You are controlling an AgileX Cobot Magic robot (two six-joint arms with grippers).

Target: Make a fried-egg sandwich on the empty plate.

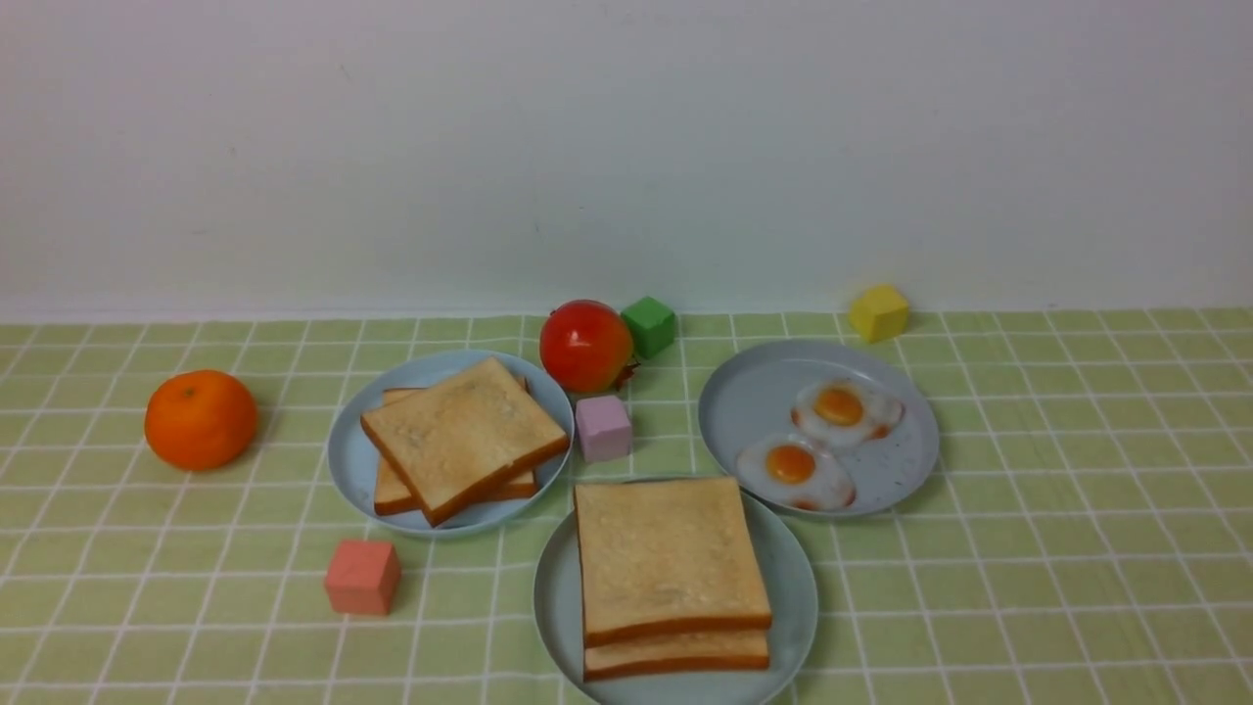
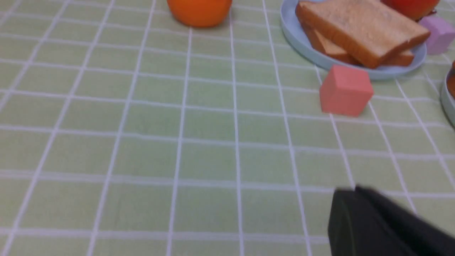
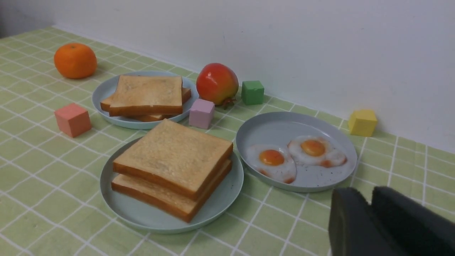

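The sandwich (image 1: 671, 568), two tan toast slices stacked, lies on the pale mint-teal plate (image 1: 798, 597) at the front centre. It also shows in the right wrist view (image 3: 174, 163) on the plate (image 3: 227, 199). No egg shows between the slices. Two fried eggs (image 1: 817, 436) lie on a grey-blue plate (image 1: 744, 401) behind and to the right. Neither gripper shows in the front view. My left gripper (image 2: 354, 190) is shut and empty above bare tablecloth. My right gripper (image 3: 368, 195) is partly open and empty, near the front of the egg plate (image 3: 277, 124).
A second grey-blue plate (image 1: 352, 470) holds two more toast slices (image 1: 460, 436). An orange (image 1: 201, 418) is at the far left and a red fruit (image 1: 585, 345) at the back. Pink (image 1: 362, 576), lilac (image 1: 603, 428), green (image 1: 649, 326) and yellow (image 1: 878, 312) cubes stand around the plates.
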